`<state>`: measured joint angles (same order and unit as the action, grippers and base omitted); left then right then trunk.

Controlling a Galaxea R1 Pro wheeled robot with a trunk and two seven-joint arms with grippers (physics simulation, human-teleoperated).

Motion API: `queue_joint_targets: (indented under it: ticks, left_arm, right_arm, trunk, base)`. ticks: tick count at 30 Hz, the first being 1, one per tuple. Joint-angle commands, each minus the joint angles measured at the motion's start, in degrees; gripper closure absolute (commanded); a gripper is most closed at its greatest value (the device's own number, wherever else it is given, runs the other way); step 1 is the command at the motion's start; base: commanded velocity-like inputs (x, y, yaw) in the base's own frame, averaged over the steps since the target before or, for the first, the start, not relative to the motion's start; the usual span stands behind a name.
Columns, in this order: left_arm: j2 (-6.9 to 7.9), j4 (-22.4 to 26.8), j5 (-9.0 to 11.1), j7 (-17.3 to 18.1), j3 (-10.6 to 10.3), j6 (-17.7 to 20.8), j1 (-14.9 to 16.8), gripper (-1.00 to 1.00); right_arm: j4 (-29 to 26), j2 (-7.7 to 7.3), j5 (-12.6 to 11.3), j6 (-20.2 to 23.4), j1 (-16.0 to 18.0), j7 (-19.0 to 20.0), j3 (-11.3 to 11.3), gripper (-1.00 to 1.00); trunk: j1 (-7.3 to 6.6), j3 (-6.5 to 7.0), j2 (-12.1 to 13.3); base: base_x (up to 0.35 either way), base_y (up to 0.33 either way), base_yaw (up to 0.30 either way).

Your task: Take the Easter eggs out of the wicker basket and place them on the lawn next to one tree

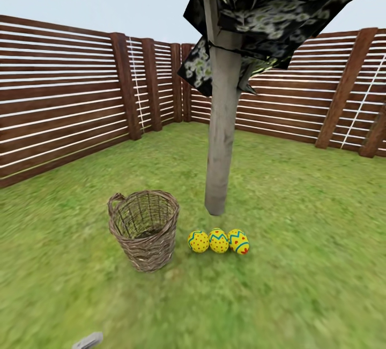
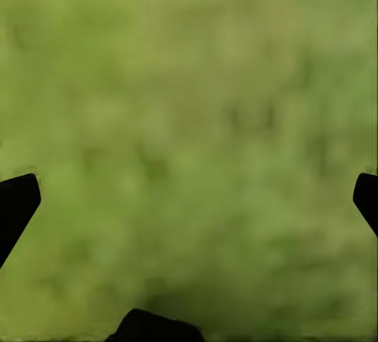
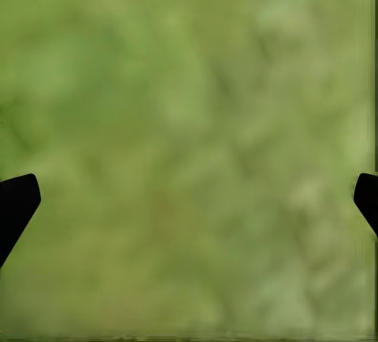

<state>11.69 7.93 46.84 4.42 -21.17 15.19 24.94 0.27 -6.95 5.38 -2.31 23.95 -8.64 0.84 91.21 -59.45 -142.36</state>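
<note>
Three yellow Easter eggs lie in a row on the lawn (image 1: 300, 263): one (image 1: 198, 242), the middle one (image 1: 219, 240) and one (image 1: 238, 241), just in front of the foot of the tree (image 1: 221, 140) with the pale grey-beige trunk. The wicker basket (image 1: 143, 229) stands upright to their left, with no egg showing inside it. My left gripper (image 2: 189, 200) is open over blurred grass, its dark fingertips (image 2: 17, 204) far apart. My right gripper (image 3: 189, 200) is open too, with only grass between its fingertips (image 3: 17, 204).
A reddish-brown slatted fence (image 1: 59, 102) bounds the garden on the left, at the back and on the right. Open grass stretches in front of the basket and right of the tree. A small grey piece of my arm (image 1: 88, 341) shows at the head view's lower edge.
</note>
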Motion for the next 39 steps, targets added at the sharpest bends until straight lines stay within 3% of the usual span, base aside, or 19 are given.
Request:
queue_joint_targets:
  ticks: [1,22,39]
  left_arm:
    - [-0.04,-0.3,0.4,0.1,-0.4,0.2,0.0,-1.0]
    - [-1.65,-1.2,0.4,0.2,-0.3,-1.0,-0.1,-1.0]
    - [-1.78,-1.2,0.4,-0.2,-0.4,-1.0,-0.4,-1.0]
  right_arm:
    - [0.1,-0.03,0.6,-0.1,-0.1,-0.2,0.0,-1.0]
    - [0.5,-0.08,0.5,-0.1,-2.3,-0.2,0.0,-1.0]
    - [0.5,-0.04,0.5,-0.1,-2.4,-0.2,0.0,-1.0]
  trunk:
    - [-0.24,0.14,0.4]
    - [-4.85,3.91,8.8]
    - [-8.58,6.96,15.6]
  base:
    - [0.0,0.0,0.0]
    - [0.0,0.0,0.0]
    - [0.0,0.0,0.0]
